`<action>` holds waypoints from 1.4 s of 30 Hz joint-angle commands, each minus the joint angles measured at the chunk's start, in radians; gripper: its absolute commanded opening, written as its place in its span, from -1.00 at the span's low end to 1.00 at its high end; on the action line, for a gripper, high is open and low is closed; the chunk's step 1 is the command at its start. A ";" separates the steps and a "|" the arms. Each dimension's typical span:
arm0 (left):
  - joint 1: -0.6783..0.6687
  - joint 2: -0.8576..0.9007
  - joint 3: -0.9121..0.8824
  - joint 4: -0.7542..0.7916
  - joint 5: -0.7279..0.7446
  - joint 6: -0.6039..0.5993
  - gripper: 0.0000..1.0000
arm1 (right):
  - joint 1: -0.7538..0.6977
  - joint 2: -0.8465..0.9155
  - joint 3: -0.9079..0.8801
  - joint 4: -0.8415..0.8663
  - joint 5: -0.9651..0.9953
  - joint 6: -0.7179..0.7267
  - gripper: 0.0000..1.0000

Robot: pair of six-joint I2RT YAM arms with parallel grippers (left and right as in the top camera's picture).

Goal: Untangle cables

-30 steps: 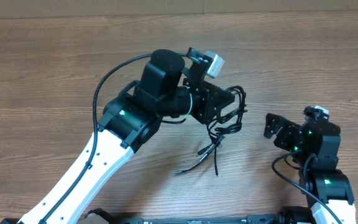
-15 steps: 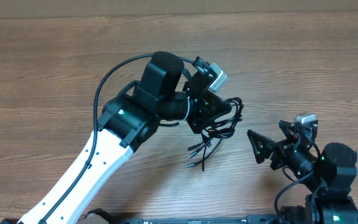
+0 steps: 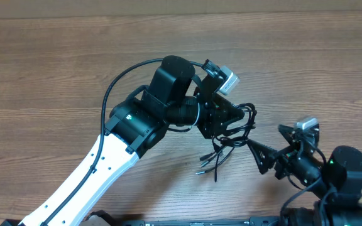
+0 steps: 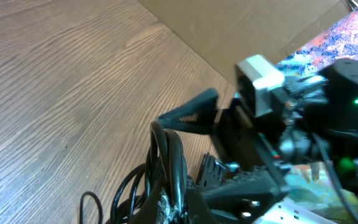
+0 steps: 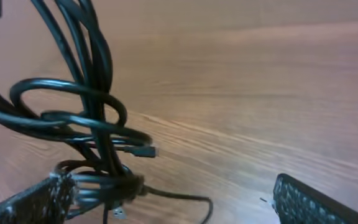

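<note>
The cables (image 3: 234, 130) are a bunch of thin black cords in loops, with loose ends (image 3: 209, 164) hanging above the wooden table. My left gripper (image 3: 230, 120) is shut on the top of the bunch and holds it up. In the left wrist view the cords (image 4: 169, 158) sit clamped in the left gripper (image 4: 180, 200). My right gripper (image 3: 266, 144) is open, just right of the bunch. In the right wrist view the loops (image 5: 86, 112) hang at the left, a small plug (image 5: 145, 150) sticks out, and the bunch's lower part lies against the left finger of the open right gripper (image 5: 173, 205).
A wooden table (image 3: 55, 75) lies under everything. The left arm's thick black cable (image 3: 115, 94) arcs beside it. The right arm's finger (image 4: 188, 112) and camera (image 4: 260, 78) show close in the left wrist view. A cardboard wall (image 4: 253, 25) stands behind.
My left gripper has moved slightly with the cable bunch. My right gripper has turned and come in close beside the bunch, jaws open.
</note>
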 commanded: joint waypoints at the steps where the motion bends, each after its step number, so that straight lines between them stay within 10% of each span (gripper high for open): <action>1: -0.007 -0.025 0.018 0.024 0.000 -0.027 -0.91 | -0.002 -0.010 0.113 -0.060 0.055 -0.023 1.00; 14: 0.124 -0.024 0.031 0.125 0.302 -0.112 -0.92 | -0.002 0.070 0.443 -0.204 0.170 0.002 1.00; 23: 0.163 -0.024 0.034 0.137 0.404 -0.076 -0.92 | -0.002 0.372 0.712 -0.502 0.049 -0.232 1.00; 33: 0.049 -0.024 0.033 0.169 0.069 -0.045 -0.91 | -0.002 0.393 0.711 -0.516 0.035 0.017 1.00; 42: -0.151 -0.024 0.033 0.229 -0.370 0.240 -0.91 | -0.002 0.510 0.711 -0.603 0.055 0.405 0.99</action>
